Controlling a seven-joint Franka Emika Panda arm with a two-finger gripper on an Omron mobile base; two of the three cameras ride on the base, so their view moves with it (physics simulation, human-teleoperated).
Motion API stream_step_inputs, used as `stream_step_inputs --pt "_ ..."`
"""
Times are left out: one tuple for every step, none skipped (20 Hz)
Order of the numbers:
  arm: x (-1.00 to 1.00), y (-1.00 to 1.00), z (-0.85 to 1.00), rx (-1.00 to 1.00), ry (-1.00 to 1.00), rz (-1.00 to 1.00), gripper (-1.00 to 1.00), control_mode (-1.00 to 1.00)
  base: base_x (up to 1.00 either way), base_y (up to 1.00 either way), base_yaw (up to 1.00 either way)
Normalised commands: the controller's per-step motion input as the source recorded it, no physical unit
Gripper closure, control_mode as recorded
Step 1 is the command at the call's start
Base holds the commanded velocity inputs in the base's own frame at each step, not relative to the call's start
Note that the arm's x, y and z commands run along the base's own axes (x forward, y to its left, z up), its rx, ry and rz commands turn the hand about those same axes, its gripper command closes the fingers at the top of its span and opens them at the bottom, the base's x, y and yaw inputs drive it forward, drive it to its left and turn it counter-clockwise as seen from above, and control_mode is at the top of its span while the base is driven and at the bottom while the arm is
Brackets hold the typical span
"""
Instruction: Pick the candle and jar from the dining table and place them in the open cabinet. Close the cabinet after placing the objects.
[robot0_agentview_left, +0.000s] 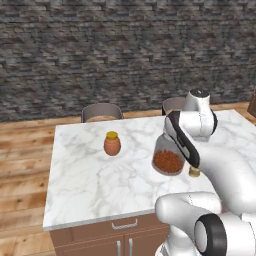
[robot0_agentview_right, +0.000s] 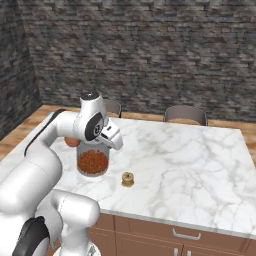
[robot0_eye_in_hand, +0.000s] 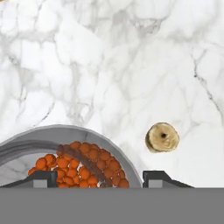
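We find the gripper (robot0_eye_in_hand: 94, 178) over the jar (robot0_eye_in_hand: 74, 159), jaws apart, gripping nothing; candle (robot0_eye_in_hand: 162, 137) just beside the jar.

The tabletop (robot0_agentview_left: 90, 175) is white with grey swirly lines. The jar (robot0_agentview_left: 167, 159) is clear glass with red-brown bits inside. The candle (robot0_agentview_right: 128, 179) is tan-gold. A small pot (robot0_agentview_left: 112, 145) is orange with a yellow lid. The wall (robot0_agentview_left: 100, 50) is dark grey stone.

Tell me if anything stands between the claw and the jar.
Nothing visible does. The claw hangs off-centre above the jar, one fingertip over its open top and the other just past the rim. The candle stands apart beside the jar on the dining table, out of the way.
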Motion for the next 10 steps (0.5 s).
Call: stream_step_inputs --pt "-0.29 0.00 0.61 -0.01 -0.07 -0.02 1.00 -1.00 0.00 0.00 0.00" --pt "-0.34 0.00 0.62 -0.01 -0.08 -0.02 1.00 -1.00 0.00 0.00 0.00" --pt "-0.39 0.00 0.63 -0.02 -0.10 -0.02 1.00 -1.00 0.00 0.00 0.00" --pt "-0.36 0.00 0.62 -0.03 -0.10 -0.02 1.00 -1.00 0.00 0.00 0.00" --pt "-0.35 0.00 0.64 -0.03 -0.11 -0.02 1.00 -1.00 0.00 0.00 0.00" --pt "-0.31 0.00 0.62 -0.05 -0.11 -0.03 1.00 -1.00 0.00 0.00 0.00" --pt "-0.31 0.00 0.57 -0.07 -0.13 -0.03 1.00 -1.00 0.00 0.00 0.00" --pt "-0.41 0.00 0.48 -0.12 -0.23 -0.03 1.00 -1.00 0.00 0.00 0.00" --pt "-0.43 0.00 0.43 -0.13 -0.25 -0.03 1.00 -1.00 0.00 0.00 0.00" --pt "-0.41 -0.04 0.41 -0.12 -0.23 -0.03 1.00 -1.00 0.00 0.00 0.00"
